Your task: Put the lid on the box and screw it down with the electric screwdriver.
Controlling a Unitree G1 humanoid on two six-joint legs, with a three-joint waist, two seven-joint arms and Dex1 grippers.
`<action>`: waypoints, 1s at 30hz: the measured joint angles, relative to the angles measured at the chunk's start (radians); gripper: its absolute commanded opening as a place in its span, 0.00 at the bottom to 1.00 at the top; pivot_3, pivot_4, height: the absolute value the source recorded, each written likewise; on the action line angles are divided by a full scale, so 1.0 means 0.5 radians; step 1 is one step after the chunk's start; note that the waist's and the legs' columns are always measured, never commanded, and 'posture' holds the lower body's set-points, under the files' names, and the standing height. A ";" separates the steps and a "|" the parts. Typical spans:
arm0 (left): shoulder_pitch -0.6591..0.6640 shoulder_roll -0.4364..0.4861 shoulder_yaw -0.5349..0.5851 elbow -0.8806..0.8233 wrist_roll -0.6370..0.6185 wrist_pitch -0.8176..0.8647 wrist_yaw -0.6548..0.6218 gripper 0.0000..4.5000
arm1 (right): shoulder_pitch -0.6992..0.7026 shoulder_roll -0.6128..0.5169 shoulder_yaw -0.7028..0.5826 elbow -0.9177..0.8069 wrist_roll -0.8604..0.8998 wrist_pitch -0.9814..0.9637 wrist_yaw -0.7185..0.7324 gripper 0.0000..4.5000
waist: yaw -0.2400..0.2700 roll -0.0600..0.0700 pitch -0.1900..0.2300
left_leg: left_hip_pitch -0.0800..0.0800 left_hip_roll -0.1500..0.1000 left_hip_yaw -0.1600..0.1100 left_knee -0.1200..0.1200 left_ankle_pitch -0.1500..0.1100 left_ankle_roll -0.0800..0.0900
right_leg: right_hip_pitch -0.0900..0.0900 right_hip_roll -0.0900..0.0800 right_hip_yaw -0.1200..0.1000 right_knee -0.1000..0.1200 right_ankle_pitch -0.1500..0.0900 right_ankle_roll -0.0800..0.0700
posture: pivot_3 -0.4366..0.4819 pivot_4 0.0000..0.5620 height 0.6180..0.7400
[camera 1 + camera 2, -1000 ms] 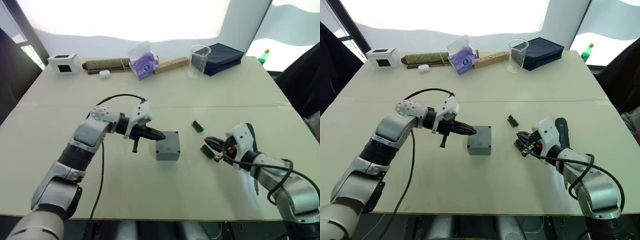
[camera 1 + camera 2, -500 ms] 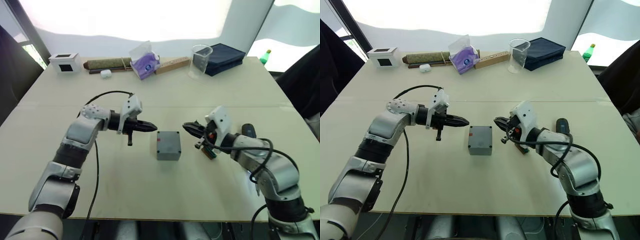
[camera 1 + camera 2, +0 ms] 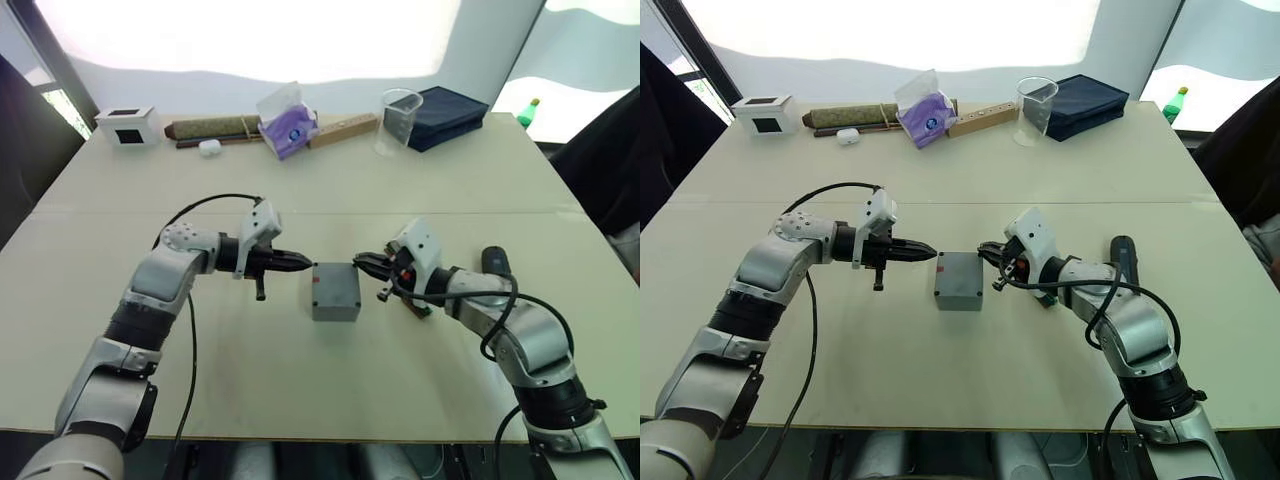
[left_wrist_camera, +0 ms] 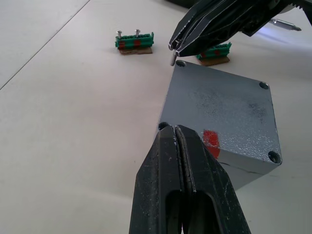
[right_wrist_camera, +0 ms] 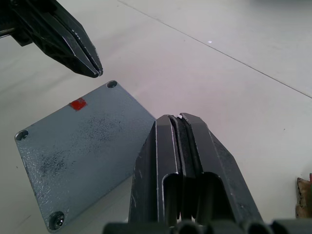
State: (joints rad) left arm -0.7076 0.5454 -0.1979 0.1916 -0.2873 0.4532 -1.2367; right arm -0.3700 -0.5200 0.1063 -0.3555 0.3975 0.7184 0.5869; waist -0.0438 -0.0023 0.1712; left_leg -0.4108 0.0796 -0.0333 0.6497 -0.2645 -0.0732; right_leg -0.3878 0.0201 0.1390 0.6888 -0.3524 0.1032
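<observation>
The box (image 3: 336,290), with the lid (image 4: 222,109) on top, sat on the counter (image 3: 300,380) between both hands; the left hand (image 3: 303,263), fingers pressed together, hung just beside one corner; the right hand (image 4: 174,46) pinched a small screw (image 4: 172,60) over the opposite corner hole.

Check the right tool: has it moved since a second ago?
Yes. The right tool has swung in toward the robot's left, from beside the green strips to the right edge of the box, pinching a small screw.
</observation>
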 measured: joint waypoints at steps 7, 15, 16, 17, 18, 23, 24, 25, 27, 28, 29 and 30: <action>0.000 -0.024 -0.001 0.000 0.000 0.000 0.003 0.00 | 0.005 0.014 -0.013 -0.087 0.001 0.029 -0.043 0.01 | 0.000 0.000 0.000 | 0.000 0.000 0.000 0.000 0.000 0.000 | 0.000 0.000 0.000 0.000 0.000 0.000 | 0.48 0.27 1.00; -0.011 -0.042 -0.005 0.003 0.001 -0.001 0.002 0.00 | 0.020 0.000 -0.013 -0.132 -0.001 0.035 -0.056 0.01 | 0.000 0.000 0.000 | 0.000 0.000 0.000 0.000 0.000 0.000 | 0.000 0.000 0.000 0.000 0.000 0.000 | 0.48 0.27 1.00; -0.013 -0.043 -0.005 0.003 0.001 -0.001 0.002 0.00 | 0.027 0.000 -0.013 -0.138 -0.001 0.037 -0.055 0.01 | 0.000 0.000 0.000 | 0.000 0.000 0.000 0.000 0.000 0.000 | 0.000 0.000 0.000 0.000 0.000 0.000 | 0.48 0.27 1.00; -0.014 -0.043 -0.005 0.003 0.001 -0.001 0.002 0.00 | 0.039 -0.001 -0.012 -0.145 0.000 0.039 -0.055 0.01 | 0.000 0.000 0.000 | 0.000 0.000 0.000 0.000 0.000 0.000 | 0.000 0.000 0.000 0.000 0.000 0.000 | 0.48 0.27 1.00; -0.015 -0.043 -0.005 0.003 0.001 -0.001 0.003 0.00 | 0.052 -0.003 -0.012 -0.146 0.000 0.042 -0.053 0.01 | 0.000 0.000 0.000 | 0.000 0.000 0.000 0.000 0.000 0.000 | 0.000 0.000 0.000 0.000 0.000 0.000 | 0.48 0.27 1.00; -0.019 -0.047 -0.005 0.003 0.001 0.001 0.003 0.00 | 0.077 -0.011 -0.012 -0.146 -0.002 0.056 -0.040 0.01 | 0.000 0.000 0.000 | 0.000 0.000 0.000 0.000 0.000 0.000 | 0.000 0.000 0.000 0.000 0.000 0.000 | 0.48 0.27 1.00; -0.019 -0.049 -0.005 0.003 0.001 0.001 0.003 0.00 | 0.078 -0.011 -0.012 -0.146 -0.003 0.056 -0.040 0.01 | 0.000 0.000 0.000 | 0.000 0.000 0.000 0.000 0.000 0.000 | 0.000 0.000 0.000 0.000 0.000 0.000 | 0.48 0.27 1.00; -0.020 -0.051 -0.005 0.003 0.001 0.002 0.004 0.00 | 0.078 -0.011 -0.012 -0.146 -0.005 0.056 -0.040 0.01 | 0.000 0.000 0.000 | 0.000 0.000 0.000 0.000 0.000 0.000 | 0.000 0.000 0.000 0.000 0.000 0.000 | 0.48 0.27 1.00; -0.020 -0.051 -0.005 0.002 0.000 0.005 0.005 0.00 | 0.078 -0.011 -0.012 -0.145 -0.009 0.055 -0.040 0.01 | 0.000 0.000 0.000 | 0.000 0.000 0.000 0.000 0.000 0.000 | 0.000 0.000 0.000 0.000 0.000 0.000 | 0.48 0.27 1.00; -0.020 -0.051 -0.005 0.002 0.000 0.006 0.005 0.00 | 0.078 -0.011 -0.012 -0.144 -0.011 0.053 -0.040 0.01 | 0.000 0.000 0.000 | 0.000 0.000 0.000 0.000 0.000 0.000 | 0.000 0.000 0.000 0.000 0.000 0.000 | 0.48 0.27 1.00; -0.020 -0.052 -0.005 0.002 0.000 0.007 0.006 0.00 | 0.078 -0.011 -0.012 -0.142 -0.019 0.046 -0.040 0.01 | 0.000 0.000 0.000 | 0.000 0.000 0.000 0.000 0.000 0.000 | 0.000 0.000 0.000 0.000 0.000 0.000 | 0.48 0.27 1.00; -0.020 -0.052 -0.005 0.002 0.000 0.009 0.007 0.00 | 0.078 -0.011 -0.012 -0.138 -0.024 0.040 -0.040 0.01 | 0.000 0.000 0.000 | 0.000 0.000 0.000 0.000 0.000 0.000 | 0.000 0.000 0.000 0.000 0.000 0.000 | 0.48 0.27 1.00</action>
State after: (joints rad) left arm -0.7174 0.5196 -0.2004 0.1927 -0.2871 0.4576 -1.2333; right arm -0.3309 -0.5255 0.1003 -0.4246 0.3856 0.7385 0.5668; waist -0.0438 -0.0023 0.1712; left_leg -0.4108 0.0796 -0.0333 0.6497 -0.2645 -0.0732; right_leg -0.3878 0.0202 0.1390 0.6888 -0.3524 0.1032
